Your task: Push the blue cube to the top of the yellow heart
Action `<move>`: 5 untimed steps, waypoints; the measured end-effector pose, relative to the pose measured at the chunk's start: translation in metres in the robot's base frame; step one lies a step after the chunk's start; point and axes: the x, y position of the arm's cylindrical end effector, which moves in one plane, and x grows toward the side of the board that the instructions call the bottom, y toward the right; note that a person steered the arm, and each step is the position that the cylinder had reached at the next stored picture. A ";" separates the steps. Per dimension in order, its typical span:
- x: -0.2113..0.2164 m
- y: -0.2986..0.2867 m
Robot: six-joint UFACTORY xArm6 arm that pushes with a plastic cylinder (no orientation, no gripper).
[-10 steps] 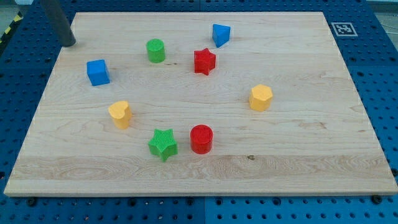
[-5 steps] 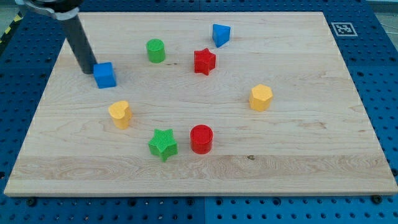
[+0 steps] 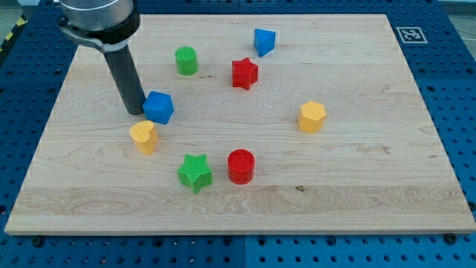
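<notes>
My tip (image 3: 136, 112), a bare rod end effector with nothing to open or close, pressed against the blue cube (image 3: 158, 107) from its 9 o'clock side. Cube sat turned, a corner facing the view's bottom. Yellow heart (image 3: 143, 136) lay just beside it at 7 o'clock, apart. Bare bench (image 3: 372, 171) wood stretched toward 3 o'clock; the bench's left edge lay near at 9 o'clock.
</notes>
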 end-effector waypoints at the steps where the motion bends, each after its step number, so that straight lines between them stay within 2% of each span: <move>1: 0.005 0.000; 4: 0.008 -0.010; 5: 0.008 -0.036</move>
